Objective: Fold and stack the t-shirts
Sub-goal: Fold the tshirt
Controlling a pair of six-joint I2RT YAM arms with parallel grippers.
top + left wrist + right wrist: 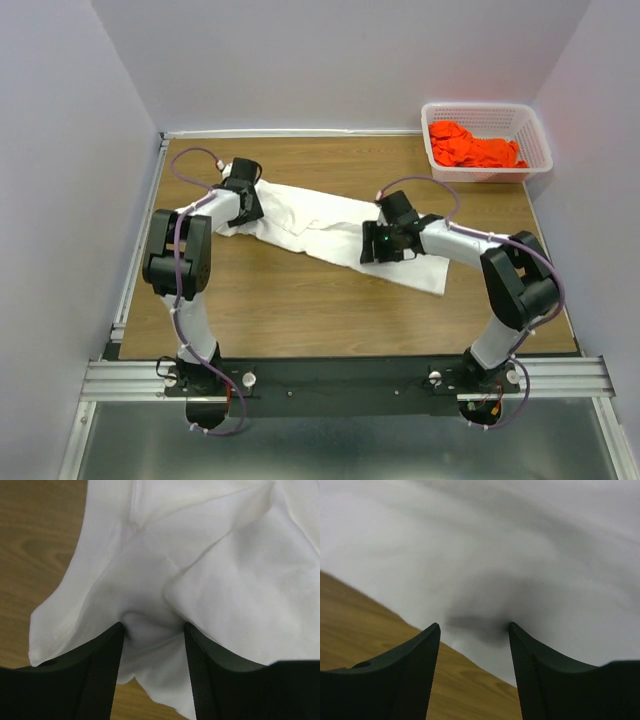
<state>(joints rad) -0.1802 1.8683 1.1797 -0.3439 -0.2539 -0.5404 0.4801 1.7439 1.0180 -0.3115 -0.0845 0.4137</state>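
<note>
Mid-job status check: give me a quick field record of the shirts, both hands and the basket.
white t-shirt: crumpled across the table, not folded
orange-red t-shirt: bunched in the basket, far right corner
left hand: at the white shirt's left end, fingers apart, cloth fold between; grip unclear
right hand: over its right part, open
stack: none yet

Top camera overlooks whole bench (pixel 300 300) from behind; both wrist cameras look closely onto the shared white t-shirt (pixel 225 580).
</note>
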